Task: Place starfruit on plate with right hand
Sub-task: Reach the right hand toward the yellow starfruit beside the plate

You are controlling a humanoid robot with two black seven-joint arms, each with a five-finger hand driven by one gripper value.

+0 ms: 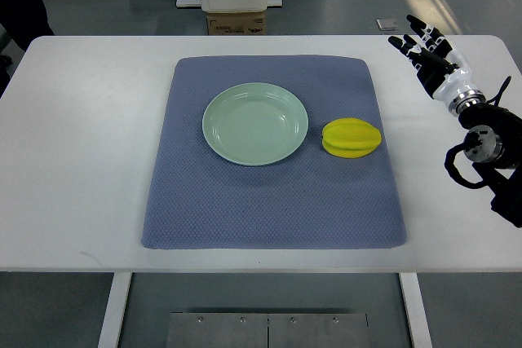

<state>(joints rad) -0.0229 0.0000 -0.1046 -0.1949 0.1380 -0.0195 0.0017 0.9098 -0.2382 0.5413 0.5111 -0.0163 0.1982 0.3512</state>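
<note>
Nothing of the task looks done: the starfruit lies on the blue mat just right of the empty plate, while the right hand, fingers apparently spread and holding nothing, hovers over the bench's far right corner.

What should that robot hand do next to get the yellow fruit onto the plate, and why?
Probably swing the right hand left and down toward the starfruit. The hand hangs open over the table's far right corner, well away from the fruit, holding nothing. The starfruit lies on the blue mat just right of the empty green plate, so reaching comes first.
</note>
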